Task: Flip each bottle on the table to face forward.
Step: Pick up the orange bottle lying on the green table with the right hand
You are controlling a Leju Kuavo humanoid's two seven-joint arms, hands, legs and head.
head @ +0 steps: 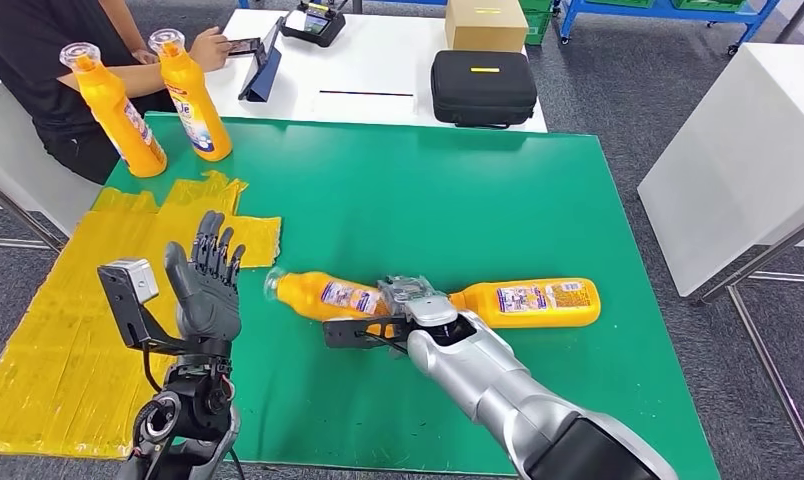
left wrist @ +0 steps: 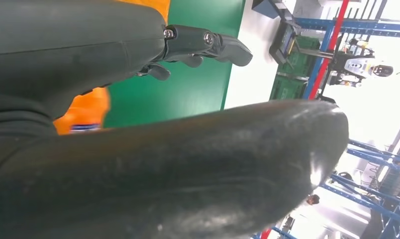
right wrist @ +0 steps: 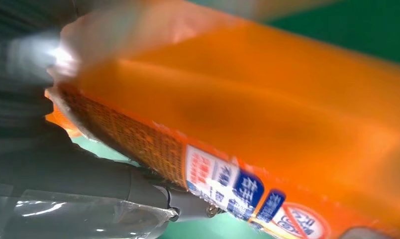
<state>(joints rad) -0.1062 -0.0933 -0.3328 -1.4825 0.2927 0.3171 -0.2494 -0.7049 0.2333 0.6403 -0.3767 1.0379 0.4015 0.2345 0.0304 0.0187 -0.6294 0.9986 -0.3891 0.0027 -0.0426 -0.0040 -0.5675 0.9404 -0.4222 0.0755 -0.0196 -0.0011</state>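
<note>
Two orange bottles lie on the green mat. The nearer-left bottle lies cap to the left, and my right hand grips its base end; in the right wrist view this bottle is close up with dark fingers under it. The second lying bottle is just right of that hand, label up. Two more orange bottles stand upright at the mat's far left corner. My left hand is raised over the mat's left edge, fingers apart, holding nothing.
A crumpled yellow sheet covers the left side. A person sits at the far left behind the standing bottles. A white table behind carries a black case and a cardboard box. Another white table stands at right.
</note>
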